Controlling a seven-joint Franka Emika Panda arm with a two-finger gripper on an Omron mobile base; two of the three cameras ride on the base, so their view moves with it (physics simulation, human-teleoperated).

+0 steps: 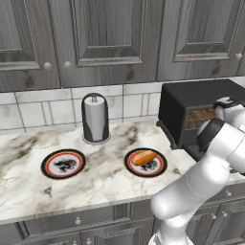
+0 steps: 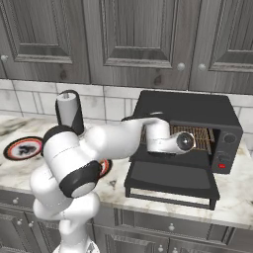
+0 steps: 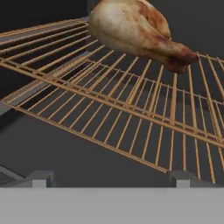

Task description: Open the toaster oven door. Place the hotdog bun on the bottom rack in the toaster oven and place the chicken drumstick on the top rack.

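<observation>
With my jaws spread wide and empty, chicken drumstick (image 3: 140, 30) lay on top rack (image 3: 131, 105) just ahead of them, long axis crosswise; hotdog bun (image 1: 144, 157) sat on plate (image 1: 161, 168), tabletop, well behind.

Orange-tan hotdog bun (image 1: 144, 157), matte black toaster oven (image 2: 190, 111).

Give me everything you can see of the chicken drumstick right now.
The lumpy roasted chicken drumstick, pale golden at its fat end and browned toward its narrow, darker tip, lies on its side on the orange-glowing wire top rack inside the boxy black toaster oven. Only the rack wires touch it. The open two-finger gripper is clear of it, holding nothing.
</observation>
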